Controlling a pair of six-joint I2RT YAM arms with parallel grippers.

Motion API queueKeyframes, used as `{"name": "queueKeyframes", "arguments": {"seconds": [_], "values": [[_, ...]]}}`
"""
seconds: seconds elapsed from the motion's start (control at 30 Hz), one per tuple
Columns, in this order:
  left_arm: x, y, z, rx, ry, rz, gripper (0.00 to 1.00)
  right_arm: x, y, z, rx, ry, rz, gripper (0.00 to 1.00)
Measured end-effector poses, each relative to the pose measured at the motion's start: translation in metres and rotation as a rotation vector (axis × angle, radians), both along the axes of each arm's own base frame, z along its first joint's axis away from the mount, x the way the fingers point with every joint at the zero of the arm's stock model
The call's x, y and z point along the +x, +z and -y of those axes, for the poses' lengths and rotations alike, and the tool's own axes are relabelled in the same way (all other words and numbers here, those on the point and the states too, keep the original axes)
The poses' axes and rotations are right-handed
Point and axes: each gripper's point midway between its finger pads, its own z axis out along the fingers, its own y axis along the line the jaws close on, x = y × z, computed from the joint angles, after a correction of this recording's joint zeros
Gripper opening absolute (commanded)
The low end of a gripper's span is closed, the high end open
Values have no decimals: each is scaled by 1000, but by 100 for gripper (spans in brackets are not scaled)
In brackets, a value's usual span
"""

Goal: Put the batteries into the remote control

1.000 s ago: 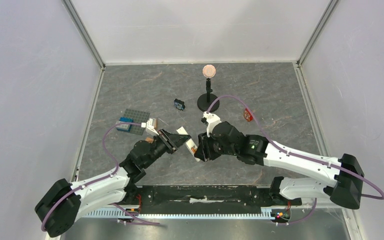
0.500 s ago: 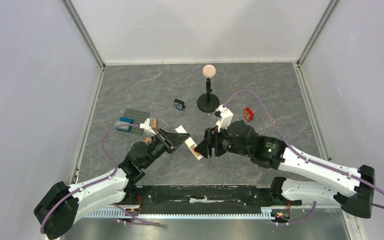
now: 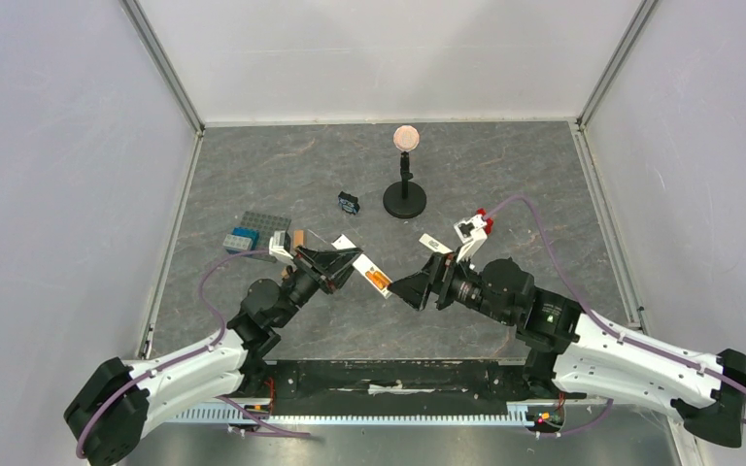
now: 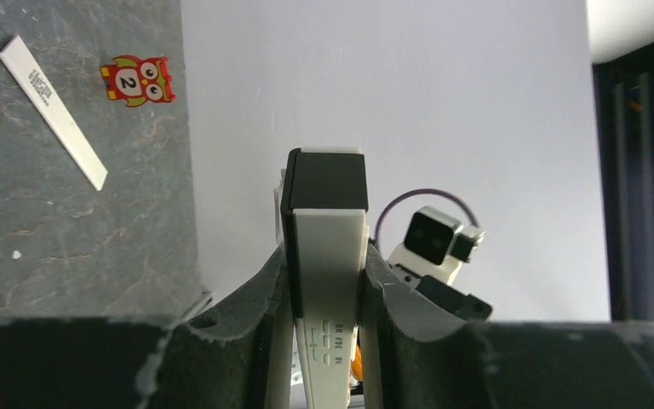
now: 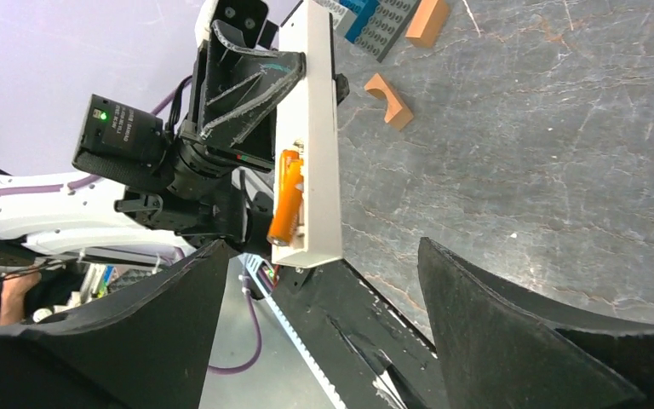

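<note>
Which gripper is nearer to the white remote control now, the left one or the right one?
Left. The left gripper is clamped on the remote control. The right gripper stands open just off its free end, not touching it.

**Three Cameras, One Shared Subject**

The top external camera looks straight down from far above the remote control [image 3: 365,269] and takes in the whole table [image 3: 505,165]. The left wrist camera sits right against one end of the remote control [image 4: 328,256], sighting along its length. The right wrist camera faces its long side [image 5: 317,128] from nearby. All three views share it.
</note>
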Motion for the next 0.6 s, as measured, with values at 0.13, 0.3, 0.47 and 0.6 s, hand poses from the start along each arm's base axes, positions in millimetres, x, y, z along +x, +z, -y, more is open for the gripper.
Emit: {"name": "queueKeyframes", "arguments": {"seconds": [0.13,0.3,0.47,0.6], "values": [[2,5,-3,-56,12,-38,2,0,3,-3,55,-5,-17,83],[3,8,-5,-98,14,-72,2,1,17,-8,131,-13,-27,78],[4,8,-6,-108,20,-79,2,2,8,-8,152,-29,-63,69],[4,8,-6,-110,20,-82,2,4,4,-10,156,-39,-80,65]]}}
